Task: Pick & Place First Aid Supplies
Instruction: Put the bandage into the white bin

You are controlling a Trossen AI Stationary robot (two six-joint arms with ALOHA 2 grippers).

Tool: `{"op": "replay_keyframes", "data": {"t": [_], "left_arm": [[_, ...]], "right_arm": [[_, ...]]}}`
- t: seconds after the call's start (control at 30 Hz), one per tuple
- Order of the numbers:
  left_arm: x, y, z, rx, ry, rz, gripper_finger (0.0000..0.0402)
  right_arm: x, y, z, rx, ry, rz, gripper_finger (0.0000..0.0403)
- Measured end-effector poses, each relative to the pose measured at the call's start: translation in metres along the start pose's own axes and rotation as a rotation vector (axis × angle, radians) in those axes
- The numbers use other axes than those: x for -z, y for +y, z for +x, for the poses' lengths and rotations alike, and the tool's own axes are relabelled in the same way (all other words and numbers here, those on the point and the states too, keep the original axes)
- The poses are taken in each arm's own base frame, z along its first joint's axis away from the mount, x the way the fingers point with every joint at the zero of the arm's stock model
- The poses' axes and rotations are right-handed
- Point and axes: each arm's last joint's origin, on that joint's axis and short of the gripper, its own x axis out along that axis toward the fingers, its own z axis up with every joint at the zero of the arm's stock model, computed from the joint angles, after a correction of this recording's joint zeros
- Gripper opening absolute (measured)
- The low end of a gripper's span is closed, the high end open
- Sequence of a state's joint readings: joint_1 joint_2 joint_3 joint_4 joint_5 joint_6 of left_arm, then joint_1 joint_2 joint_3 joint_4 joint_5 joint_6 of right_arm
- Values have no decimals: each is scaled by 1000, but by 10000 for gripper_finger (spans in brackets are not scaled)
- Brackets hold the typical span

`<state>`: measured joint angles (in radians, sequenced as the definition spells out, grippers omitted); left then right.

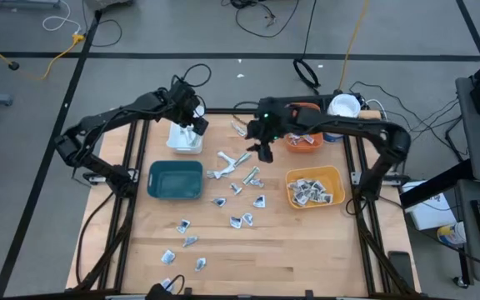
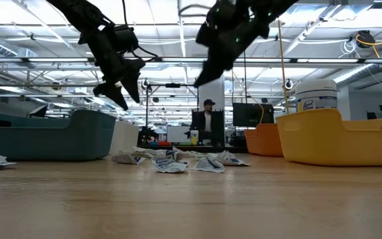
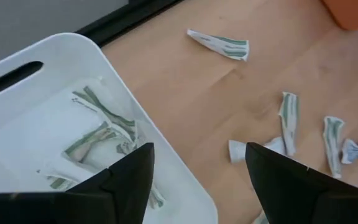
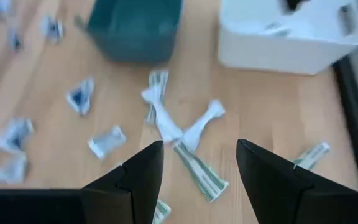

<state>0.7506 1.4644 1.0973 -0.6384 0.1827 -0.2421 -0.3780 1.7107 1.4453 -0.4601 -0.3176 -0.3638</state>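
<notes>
First aid supplies: sorting surface, both arms raised.
Left gripper [image 1: 197, 122] over the white bin [image 1: 183, 142], fingers [image 3: 126, 180] spread, empty, hiding part of the strips [image 3: 98, 134] inside. Right gripper [image 1: 264, 151] at 12 o'clock of the loose packets [image 1: 236, 187], fingers wide, empty. Yellow bin [image 1: 333, 177] contents indistinct.

White bin [image 3: 23, 74] under left tool [image 3: 194, 180] cut off at edge; packets [image 4: 17, 137] beyond right tool [image 4: 197, 174] blurred, print unreadable.
</notes>
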Motion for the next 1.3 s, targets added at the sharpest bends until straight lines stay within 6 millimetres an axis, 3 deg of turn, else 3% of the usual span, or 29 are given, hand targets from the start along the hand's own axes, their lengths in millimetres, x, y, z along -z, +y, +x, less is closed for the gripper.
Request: {"op": "replay_keyframes", "data": {"t": [0.3, 0.67, 0.87, 1.13, 1.3], "left_arm": [[0, 0, 0, 4, 3, -2, 251], [0, -1, 0, 30, 2, -7, 255], [0, -2, 0, 57, 9, -7, 252], [0, -3, 0, 80, 15, -7, 258], [0, -3, 0, 82, 14, -7, 252]], "right_arm": [[38, 13, 56, -170, 273, -176, 197], [53, 47, 102, -217, 398, -342, 197], [62, 46, 114, -165, 474, -378, 196], [66, 40, 110, -167, 503, -360, 193], [68, 40, 111, -178, 515, -351, 144]]}}
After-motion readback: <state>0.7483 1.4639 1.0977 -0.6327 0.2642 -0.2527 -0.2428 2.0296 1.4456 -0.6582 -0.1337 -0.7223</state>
